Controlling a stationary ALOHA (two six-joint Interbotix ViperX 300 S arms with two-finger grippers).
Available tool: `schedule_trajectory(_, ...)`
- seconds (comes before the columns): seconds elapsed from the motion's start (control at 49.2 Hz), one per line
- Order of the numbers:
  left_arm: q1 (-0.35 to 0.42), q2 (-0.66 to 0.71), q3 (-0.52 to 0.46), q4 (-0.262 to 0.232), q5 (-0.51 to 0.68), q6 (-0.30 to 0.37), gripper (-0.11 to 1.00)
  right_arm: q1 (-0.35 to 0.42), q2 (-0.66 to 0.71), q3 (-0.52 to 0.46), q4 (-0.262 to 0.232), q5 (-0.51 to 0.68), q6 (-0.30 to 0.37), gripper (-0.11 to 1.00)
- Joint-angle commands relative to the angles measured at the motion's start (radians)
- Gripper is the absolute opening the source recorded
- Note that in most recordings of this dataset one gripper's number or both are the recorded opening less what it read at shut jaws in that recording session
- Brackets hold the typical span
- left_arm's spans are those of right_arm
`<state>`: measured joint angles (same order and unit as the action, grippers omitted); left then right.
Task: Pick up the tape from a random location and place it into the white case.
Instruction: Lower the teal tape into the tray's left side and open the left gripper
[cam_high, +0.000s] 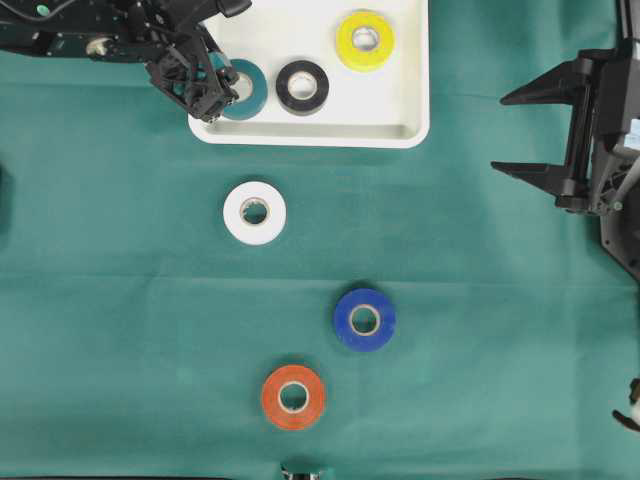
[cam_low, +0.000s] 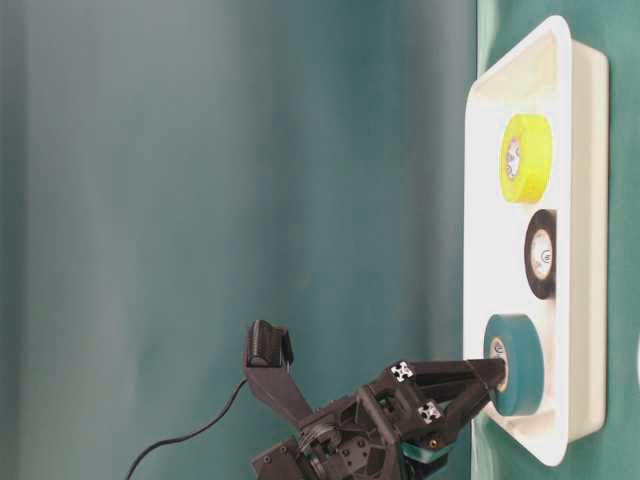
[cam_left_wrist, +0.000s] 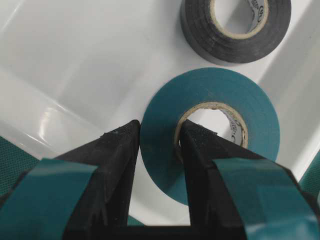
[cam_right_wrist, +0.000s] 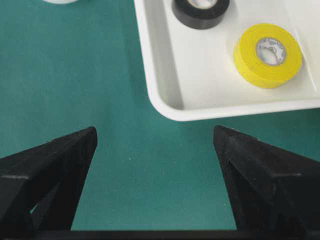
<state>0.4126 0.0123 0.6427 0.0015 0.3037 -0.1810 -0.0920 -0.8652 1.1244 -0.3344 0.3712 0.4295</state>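
Left gripper (cam_left_wrist: 160, 145) fills the wrist view: fingers clamped on the wall of the teal tape roll (cam_left_wrist: 220, 125), one finger outside, one inside the core. Roll sits inside the white case (cam_high: 400, 100), at its near-left corner, by the rim.

Count: six tape rolls total. Three in the case: teal, black roll (cam_high: 302, 86), yellow roll (cam_high: 365, 40). Three on the green cloth (cam_high: 120, 300): white roll (cam_high: 255, 212), blue roll (cam_high: 364, 319), orange roll (cam_high: 293, 397).

One case, two arms.

Right gripper (cam_high: 530, 133) is spread wide, holding nothing, over the cloth well right of the case.
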Motion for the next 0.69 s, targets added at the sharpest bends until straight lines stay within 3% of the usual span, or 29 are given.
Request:
schedule_trajectory(0.0,-0.003,-0.012,-0.008,-0.002,-0.003,0.002,0.22,-0.002,0.006,-0.02,-0.003,-0.009,0.002,0.89)
schedule_trajectory(0.325,-0.003,-0.011,-0.014,-0.003,0.003,-0.002,0.24,-0.002,0.006,-0.018,-0.002,-0.012,0.002,0.89)
schedule_trajectory(0.366,-0.002,-0.011,-0.015,-0.003,0.002,-0.002,0.31,-0.002,0.006,-0.018,-0.003,-0.012,0.002,0.89)
schedule_trajectory(0.549,-0.003,-0.011,-0.015,-0.003,-0.002,-0.002,0.86,-0.002,0.006,-0.018,-0.003,-0.012,0.0,0.89)
schedule_trajectory(0.61,-0.002,-0.012,-0.015,-0.003,-0.002,-0.002,0.96,-0.002,0.006,-0.018,-0.003,-0.012,0.002,0.89)
schedule_trajectory(0.671,-0.003,-0.011,-0.015,-0.003,-0.002,-0.002,1.0,-0.002,0.006,-0.018,-0.003,-0.012,0.002,0.89)
